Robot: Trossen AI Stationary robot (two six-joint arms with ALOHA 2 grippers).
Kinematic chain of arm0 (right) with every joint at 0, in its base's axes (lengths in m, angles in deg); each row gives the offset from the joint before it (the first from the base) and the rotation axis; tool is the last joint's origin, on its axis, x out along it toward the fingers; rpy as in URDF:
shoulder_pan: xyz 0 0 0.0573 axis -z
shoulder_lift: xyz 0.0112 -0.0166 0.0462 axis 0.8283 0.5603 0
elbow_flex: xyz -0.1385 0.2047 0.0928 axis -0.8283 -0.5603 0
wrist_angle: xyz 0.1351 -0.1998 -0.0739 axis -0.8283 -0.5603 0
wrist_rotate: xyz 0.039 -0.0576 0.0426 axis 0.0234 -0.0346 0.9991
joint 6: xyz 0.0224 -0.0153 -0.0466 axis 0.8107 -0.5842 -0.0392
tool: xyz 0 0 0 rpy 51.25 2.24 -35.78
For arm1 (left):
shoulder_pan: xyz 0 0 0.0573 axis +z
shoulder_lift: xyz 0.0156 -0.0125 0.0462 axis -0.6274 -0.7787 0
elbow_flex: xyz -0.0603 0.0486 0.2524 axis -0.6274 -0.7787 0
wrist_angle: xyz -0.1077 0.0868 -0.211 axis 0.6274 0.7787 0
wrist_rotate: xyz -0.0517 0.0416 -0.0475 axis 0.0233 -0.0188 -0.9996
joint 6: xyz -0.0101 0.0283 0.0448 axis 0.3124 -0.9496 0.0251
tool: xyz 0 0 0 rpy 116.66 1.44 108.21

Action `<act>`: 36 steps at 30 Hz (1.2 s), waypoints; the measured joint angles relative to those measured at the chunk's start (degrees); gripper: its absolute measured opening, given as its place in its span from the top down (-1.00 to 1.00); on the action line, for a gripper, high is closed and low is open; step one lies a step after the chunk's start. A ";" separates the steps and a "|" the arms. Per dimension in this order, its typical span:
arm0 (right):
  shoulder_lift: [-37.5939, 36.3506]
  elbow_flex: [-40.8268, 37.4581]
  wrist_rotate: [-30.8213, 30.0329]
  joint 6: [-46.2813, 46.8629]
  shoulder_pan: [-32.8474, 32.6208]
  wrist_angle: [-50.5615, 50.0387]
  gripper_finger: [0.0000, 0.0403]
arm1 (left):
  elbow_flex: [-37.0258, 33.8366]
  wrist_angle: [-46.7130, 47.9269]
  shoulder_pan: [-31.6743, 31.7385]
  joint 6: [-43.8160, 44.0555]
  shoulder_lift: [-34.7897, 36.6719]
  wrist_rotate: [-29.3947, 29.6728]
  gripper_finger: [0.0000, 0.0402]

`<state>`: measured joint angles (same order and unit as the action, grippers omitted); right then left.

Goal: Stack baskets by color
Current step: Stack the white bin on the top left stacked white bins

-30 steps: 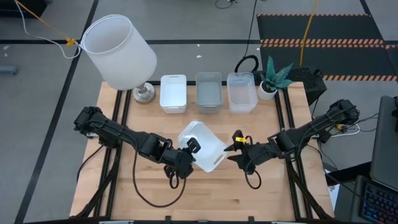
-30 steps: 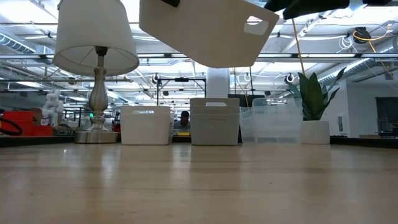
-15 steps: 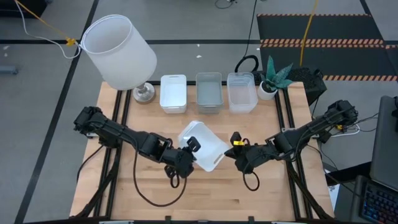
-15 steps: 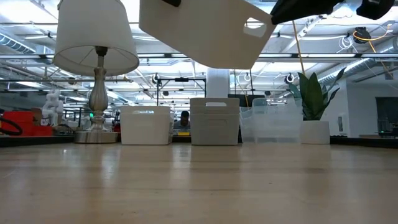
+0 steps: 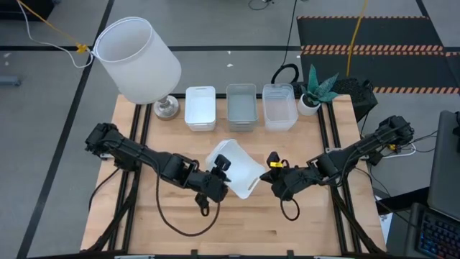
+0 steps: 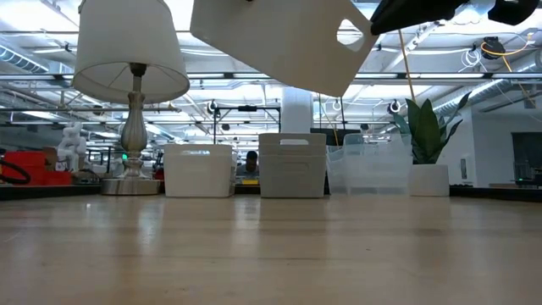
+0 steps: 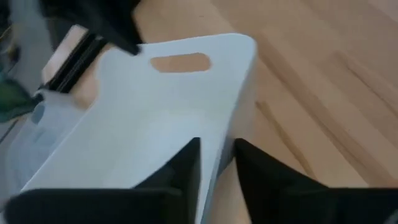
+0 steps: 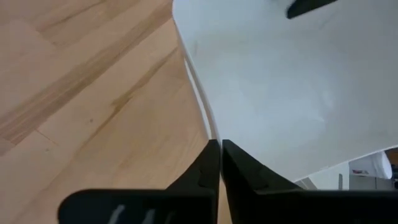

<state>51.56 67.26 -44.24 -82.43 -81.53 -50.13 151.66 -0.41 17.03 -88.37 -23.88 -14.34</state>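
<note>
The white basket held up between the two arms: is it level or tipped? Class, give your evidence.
Tipped. The white basket hangs above the table, its underside slanting in the low view; from above it sits skewed.

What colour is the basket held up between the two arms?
Opaque white. The raised basket shows best in the high view.
</note>
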 joint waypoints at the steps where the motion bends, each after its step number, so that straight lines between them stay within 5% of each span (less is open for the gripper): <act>1: 0.00 0.00 -0.11 0.42 -0.02 0.00 0.99 | 0.00 -0.43 -0.06 0.98 0.00 1.03 0.45; 9: -0.17 -0.04 -3.20 3.43 0.13 -0.99 1.00 | 0.00 -2.09 -0.43 7.05 0.13 8.86 -0.17; 19: -0.20 -0.04 -3.18 6.53 1.62 -1.66 1.00 | 0.02 -6.57 -2.18 4.97 0.20 11.12 -0.65; 31: -0.20 5.15 -6.45 17.17 2.01 -4.56 1.00 | 0.02 -18.86 -2.20 7.47 0.20 12.17 -0.54; 36: -0.22 6.20 -9.82 22.03 2.01 -5.14 1.00 | 0.02 -23.27 -2.20 8.56 0.20 18.20 -0.41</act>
<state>51.34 73.46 -54.06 -60.40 -79.52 -55.27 151.68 -23.68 14.83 -79.81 -23.69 3.86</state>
